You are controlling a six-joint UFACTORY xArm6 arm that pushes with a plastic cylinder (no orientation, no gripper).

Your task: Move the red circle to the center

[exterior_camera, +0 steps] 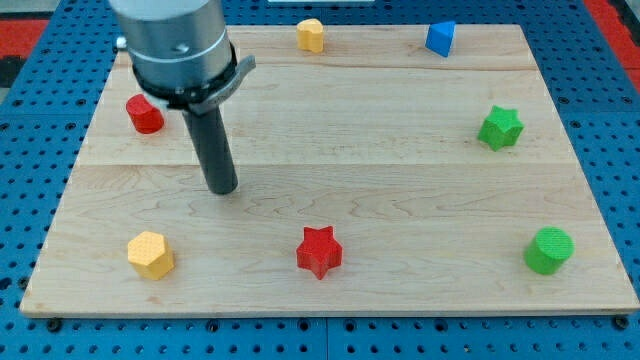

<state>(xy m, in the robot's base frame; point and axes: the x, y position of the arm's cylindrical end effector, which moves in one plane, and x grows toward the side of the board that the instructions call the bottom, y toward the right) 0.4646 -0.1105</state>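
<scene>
The red circle [145, 114] is a short red cylinder near the left edge of the wooden board [400, 150], in the upper left of the view. My tip [222, 188] rests on the board to the right of and below the red circle, apart from it by a clear gap. The rod rises from the tip to the grey arm body at the view's top left.
A red star [319, 251] lies at bottom centre, a yellow hexagon [150, 254] at bottom left, a green circle [549, 250] at bottom right. A green star [500, 128] sits at right, a blue block [440, 38] and a yellow block [311, 34] along the top edge.
</scene>
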